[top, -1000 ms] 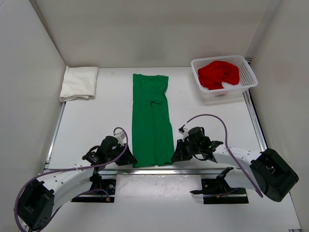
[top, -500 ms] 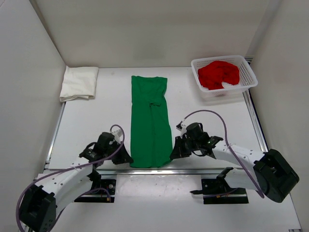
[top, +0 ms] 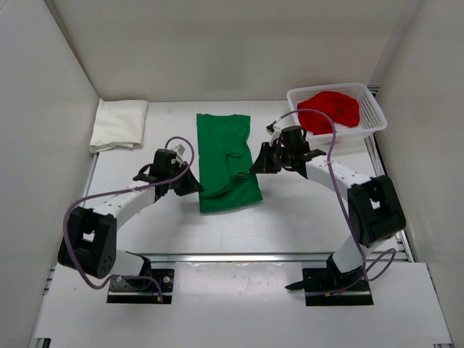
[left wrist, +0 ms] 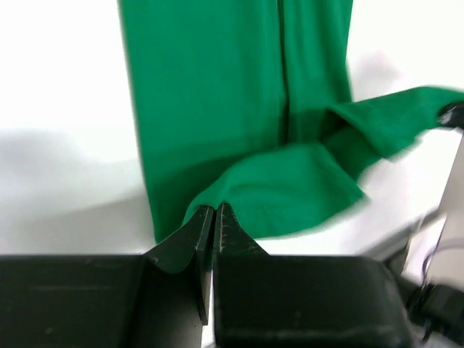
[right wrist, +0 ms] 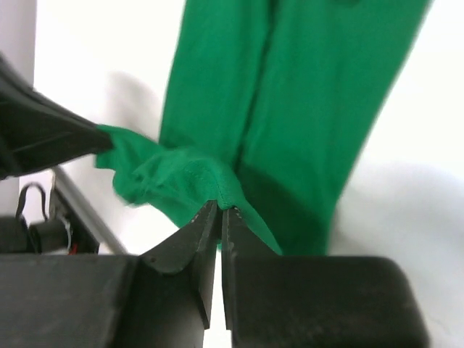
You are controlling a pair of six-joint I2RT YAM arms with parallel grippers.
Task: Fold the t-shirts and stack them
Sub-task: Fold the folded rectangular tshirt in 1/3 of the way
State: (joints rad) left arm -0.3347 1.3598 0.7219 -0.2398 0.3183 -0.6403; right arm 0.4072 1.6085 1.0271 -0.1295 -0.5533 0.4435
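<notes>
- Shirts, three of them, on a white table [top: 312, 210] with walls on three sides.
- Mid-table lies the green shirt [top: 225, 138] — a long narrow strip. Its far end is flat near the back wall; its near end is held up off the table and doubled over its own middle.
- At the raised end's left corner, the left gripper [top: 194, 187] is clenched on the cloth. The left wrist view shows its fingers [left wrist: 199, 225] pressed together with green hem pinched between them.
- At the right corner, the right gripper [top: 258, 162] grips the same way; its fingers [right wrist: 206, 221] are closed tight on a bunched green edge.
- Between the two grippers the cloth sags in a loose, rumpled fold.
- Far left corner: the white shirt [top: 118, 125], folded flat, well apart from the green one.
- Far right corner: the red shirt [top: 330, 110], crumpled inside a white mesh basket [top: 374, 116].
</notes>
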